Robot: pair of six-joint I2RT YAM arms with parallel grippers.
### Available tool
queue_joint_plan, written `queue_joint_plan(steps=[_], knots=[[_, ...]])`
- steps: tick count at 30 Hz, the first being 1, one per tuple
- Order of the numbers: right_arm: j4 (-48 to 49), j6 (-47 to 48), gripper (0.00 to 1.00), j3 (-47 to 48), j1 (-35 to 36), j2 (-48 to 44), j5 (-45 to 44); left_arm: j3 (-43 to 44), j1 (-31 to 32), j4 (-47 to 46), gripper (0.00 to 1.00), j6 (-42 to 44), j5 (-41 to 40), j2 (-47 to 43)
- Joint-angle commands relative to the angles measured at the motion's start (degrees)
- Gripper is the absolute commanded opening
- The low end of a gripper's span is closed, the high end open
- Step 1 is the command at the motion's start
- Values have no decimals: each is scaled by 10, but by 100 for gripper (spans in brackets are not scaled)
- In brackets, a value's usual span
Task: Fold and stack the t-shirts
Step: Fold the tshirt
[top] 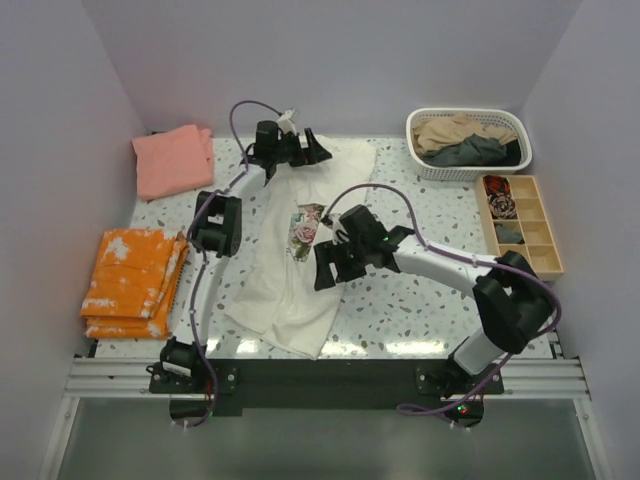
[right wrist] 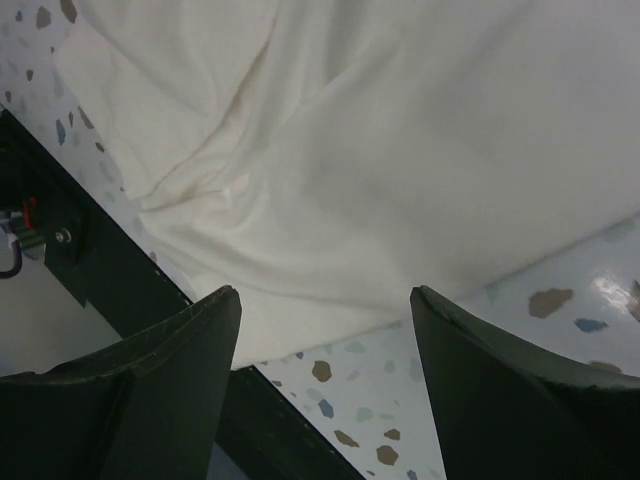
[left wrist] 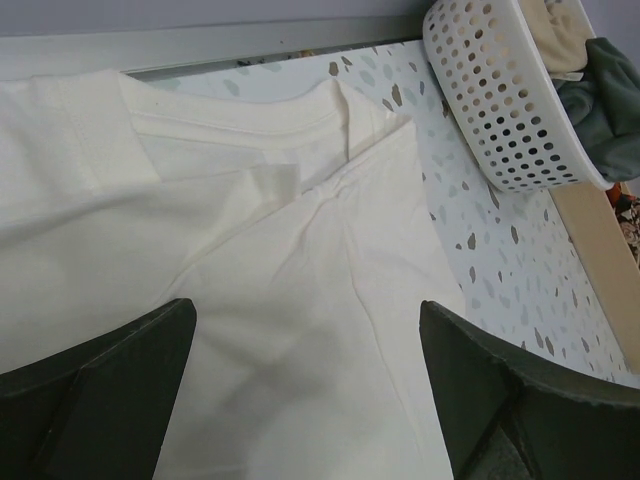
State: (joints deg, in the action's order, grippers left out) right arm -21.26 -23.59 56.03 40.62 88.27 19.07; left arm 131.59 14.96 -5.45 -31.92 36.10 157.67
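The cream t-shirt (top: 285, 290) lies rumpled mid-frame on the worktop (top: 420, 300). Left fingers (left wrist: 100, 390) gape over its collar and right fingers (right wrist: 150, 390) stand apart above its lower edge, likely poised to fold it.

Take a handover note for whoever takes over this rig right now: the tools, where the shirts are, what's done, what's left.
Left tool: open, empty, over the collar end of the cream shirt.
Right tool: open, empty, over that shirt's near part.
The cream shirt lies rumpled mid-table with its rose print showing, not folded yet.
Done: the salmon-pink shirt is folded at the far left, and the folded orange pile sits near left.
Left: fold the cream one, then the tan shirt and dark grey shirt in the white basket, and stack.
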Motion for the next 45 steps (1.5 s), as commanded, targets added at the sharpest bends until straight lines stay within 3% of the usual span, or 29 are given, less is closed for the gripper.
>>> queue_joint_plan(steps=[1,8,12,18,29,36,40,45], knots=[[50,-15,73,67,56,55,47,39,-22,6,100,-6,1,39],[47,-47,74,80,111,149,-15,44,-25,4,100,12,-1,34],[-16,-91,74,53,125,144,-118,44,-40,2,100,11,-4,26],[-41,-148,74,-43,129,131,-188,49,-70,-7,100,5,-12,7],[-163,-164,75,-100,149,70,-315,54,-113,-22,100,-6,-9,-3],[-172,-111,75,-47,178,-46,-280,51,-107,-38,100,-17,11,-2],[-190,-108,75,-22,197,-86,-321,29,-99,-32,100,-3,19,-28],[-186,-104,75,-29,202,-112,-361,-32,-65,6,100,66,3,-134]])
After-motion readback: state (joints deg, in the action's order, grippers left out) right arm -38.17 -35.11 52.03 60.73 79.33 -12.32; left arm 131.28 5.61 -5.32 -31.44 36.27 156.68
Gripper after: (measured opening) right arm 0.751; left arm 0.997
